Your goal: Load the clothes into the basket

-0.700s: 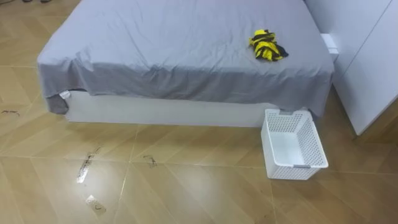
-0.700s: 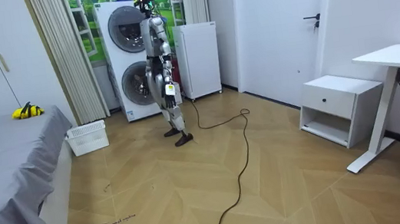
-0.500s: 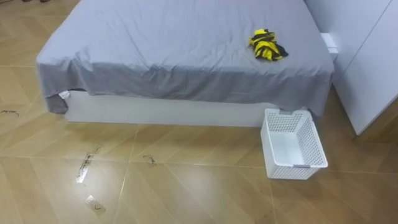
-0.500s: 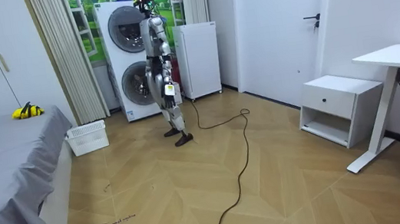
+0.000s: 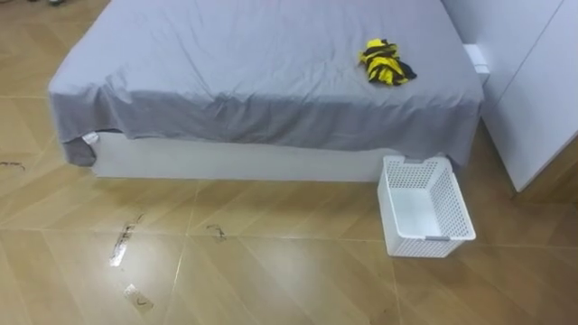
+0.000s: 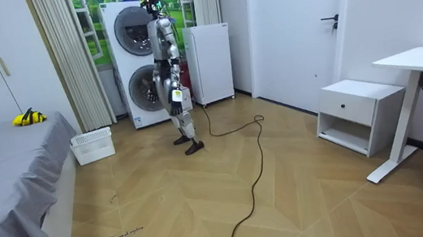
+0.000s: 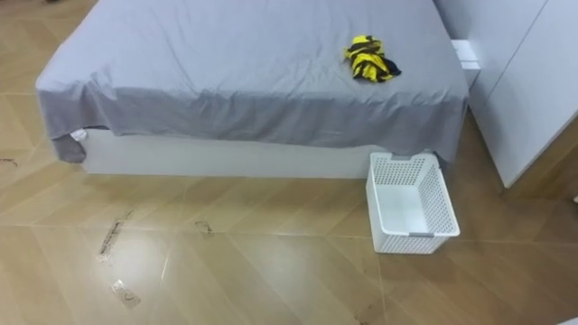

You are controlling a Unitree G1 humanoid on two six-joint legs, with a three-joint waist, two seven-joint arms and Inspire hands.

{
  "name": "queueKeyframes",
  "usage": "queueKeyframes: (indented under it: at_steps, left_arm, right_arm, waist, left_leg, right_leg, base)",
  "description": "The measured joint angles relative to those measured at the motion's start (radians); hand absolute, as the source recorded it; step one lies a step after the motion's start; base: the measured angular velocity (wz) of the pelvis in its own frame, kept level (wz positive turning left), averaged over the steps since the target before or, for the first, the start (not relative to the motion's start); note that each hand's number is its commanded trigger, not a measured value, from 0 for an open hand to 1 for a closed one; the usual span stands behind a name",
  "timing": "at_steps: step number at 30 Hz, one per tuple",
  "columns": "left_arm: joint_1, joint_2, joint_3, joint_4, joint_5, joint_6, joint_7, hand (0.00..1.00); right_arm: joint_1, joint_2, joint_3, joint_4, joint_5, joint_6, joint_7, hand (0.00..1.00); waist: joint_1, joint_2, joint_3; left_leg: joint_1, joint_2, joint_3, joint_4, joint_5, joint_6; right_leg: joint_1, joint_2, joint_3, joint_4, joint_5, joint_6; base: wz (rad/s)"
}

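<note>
Edges and room: I see a bed under a grey sheet (image 5: 262, 81) across the upper frame, its near edge draped over a white base. Open wooden parquet floor (image 5: 226, 262) spans the lower frame. A white wardrobe (image 5: 533, 90) closes the right edge.

Containers: a white perforated plastic basket (image 5: 432, 246) stands on the floor at lower right, touching the bed's corner; its white bottom shows bare.

Task item: the crumpled yellow-and-black clothes (image 5: 385, 64) lie on the bed, upper right, well apart from the basket.

Hands (image 6: 175, 99): hanging at the robot's side by the stacked white washing machines (image 6: 135, 63); I cannot tell their state.
</note>
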Motion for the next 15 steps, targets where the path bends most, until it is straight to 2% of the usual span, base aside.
queueKeyframes:
  at_steps: [1, 3, 4, 7, 8, 9, 10, 11, 12, 13, 14, 15]
  left_arm:
    - [0.000, 0.002, 0.001, 0.000, -0.002, 0.000, -0.004, 0.00]
    - [0.005, 0.009, 0.004, 0.000, -0.004, 0.001, -0.008, 0.00]
    - [0.003, 0.011, 0.006, -0.002, -0.016, 0.000, -0.008, 0.00]
    - [0.006, 0.014, 0.029, -0.017, -0.049, -0.003, -0.007, 0.00]
    - [0.008, 0.015, 0.043, -0.019, -0.062, -0.008, -0.008, 0.00]
    - [0.007, 0.015, 0.040, -0.019, -0.074, -0.012, -0.008, 0.00]
    - [0.008, 0.015, 0.035, -0.019, -0.080, -0.012, -0.007, 0.00]
    - [0.011, 0.015, 0.022, -0.020, -0.082, -0.014, -0.004, 0.00]
    - [0.037, 0.015, 0.022, -0.020, -0.077, -0.016, -0.003, 0.00]
    - [0.053, 0.016, 0.022, -0.020, -0.075, -0.016, 0.002, 0.00]
    - [0.084, 0.016, 0.021, -0.018, -0.073, -0.012, 0.017, 0.00]
    - [0.106, 0.015, 0.022, -0.015, -0.061, -0.001, 0.024, 0.00]
  right_arm:
    - [-0.001, 0.000, 0.000, 0.000, 0.000, 0.002, 0.004, 0.00]
    - [-0.006, 0.000, 0.000, 0.002, -0.005, 0.009, 0.015, 0.00]
    - [-0.005, 0.000, 0.000, 0.004, -0.005, 0.009, 0.017, 0.00]
    - [-0.005, 0.001, 0.007, 0.006, -0.004, 0.006, 0.020, 0.00]
    - [-0.003, 0.000, 0.007, 0.011, -0.003, 0.007, 0.022, 0.00]
    - [-0.002, -0.002, 0.008, 0.012, 0.008, 0.007, 0.021, 0.00]
    - [-0.002, -0.004, 0.007, 0.013, 0.019, 0.007, 0.020, 0.00]
    - [-0.002, -0.008, 0.006, 0.012, 0.026, 0.008, 0.019, 0.00]
    - [-0.002, -0.009, 0.007, 0.012, 0.027, 0.008, 0.019, 0.00]
    - [-0.002, -0.009, 0.007, 0.012, 0.027, 0.008, 0.019, 0.00]
    - [0.002, -0.008, 0.011, 0.012, 0.026, 0.010, 0.021, 0.00]
    - [0.005, -0.009, 0.015, 0.012, 0.024, 0.017, 0.021, 0.00]
  waist:
    - [0.001, 0.000, 0.0004]
    - [0.017, -0.003, 0.0010]
    - [0.018, -0.004, 0.0004]
    - [0.026, -0.005, 0.0026]
    - [0.025, -0.008, 0.0057]
    - [0.022, -0.006, 0.0047]
    - [0.020, -0.006, 0.0050]
    - [0.023, -0.007, 0.0055]
    - [0.028, -0.010, 0.0034]
    - [0.031, -0.009, 0.0035]
    - [0.041, -0.007, 0.0052]
    - [0.046, -0.008, 0.0050]
  left_leg:
    - [-0.005, 0.004, 0.001, 0.014, -0.006, -0.002]
    - [-0.048, 0.025, 0.003, 0.115, -0.038, -0.013]
    - [-0.066, 0.032, 0.003, 0.153, -0.044, -0.014]
    - [-0.147, 0.069, 0.003, 0.347, -0.049, -0.014]
    - [-0.212, 0.083, -0.014, 0.460, -0.047, 0.005]
    - [-0.265, 0.056, -0.028, 0.485, -0.064, 0.026]
    - [-0.293, 0.040, -0.026, 0.471, -0.065, 0.029]
    - [-0.349, 0.001, -0.028, 0.401, -0.055, 0.023]
    - [-0.395, -0.026, -0.030, 0.290, -0.018, 0.014]
    - [-0.414, -0.030, -0.030, 0.228, 0.010, 0.009]
    - [-0.442, -0.029, -0.031, 0.139, 0.095, 0.015]
    - [-0.455, -0.025, -0.034, 0.077, 0.164, 0.019]
  right_leg:
    - [-0.001, 0.002, -0.002, 0.003, -0.002, -0.002]
    - [-0.020, 0.009, -0.004, 0.045, -0.024, -0.013]
    - [-0.022, 0.012, -0.004, 0.051, -0.029, -0.016]
    - [-0.015, 0.026, 0.010, 0.069, -0.044, -0.039]
    - [-0.002, 0.038, 0.034, 0.082, -0.060, -0.057]
    - [0.000, 0.039, 0.053, 0.101, -0.081, -0.071]
    - [0.001, 0.037, 0.057, 0.106, -0.088, -0.073]
    - [-0.001, 0.030, 0.065, 0.116, -0.103, -0.071]
    - [0.005, 0.026, 0.075, 0.117, -0.114, -0.072]
    - [0.010, 0.025, 0.078, 0.117, -0.119, -0.073]
    - [0.023, 0.018, 0.085, 0.116, -0.134, -0.069]
    - [0.038, 0.013, 0.096, 0.114, -0.150, -0.060]
  base:
    - [-0.13]
    - [-0.13]
    - [-0.08]
    - [-0.04]
    - [0.13]
    - [0.16]
    - [0.10]
    - [-0.13]
    - [-0.29]
    - [-0.53]
    - [-0.58]
    - [-0.50]
